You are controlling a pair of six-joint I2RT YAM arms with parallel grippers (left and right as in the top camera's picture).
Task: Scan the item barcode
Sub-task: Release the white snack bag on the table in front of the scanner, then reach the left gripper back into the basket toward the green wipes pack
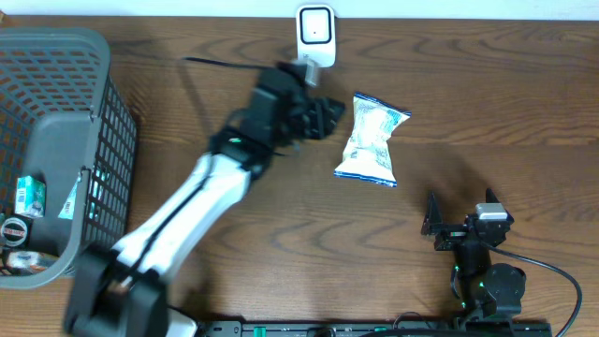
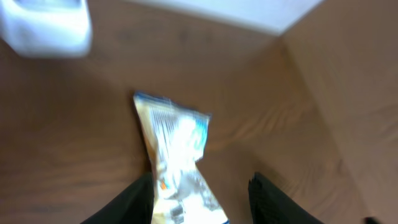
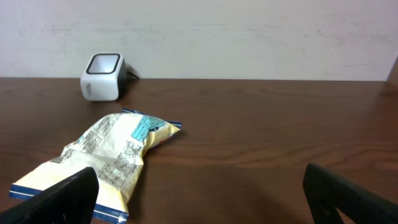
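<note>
Now: crinkly plastic snack pkt flat on woodgrain tbl.

Overhead looks straight down on the whole desk. Left wrist view peers close past the left hand onto the snack bag. Right wrist view, low and farther off, shares that bag and the scanner.

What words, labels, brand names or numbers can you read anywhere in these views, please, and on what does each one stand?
No text reads clearly in any view.
On the snack bag: dense print and a blue panel, too small and blurred to read.
On the packets in the basket: coloured labels, too small to read.
On the scanner: no marking visible.
</note>
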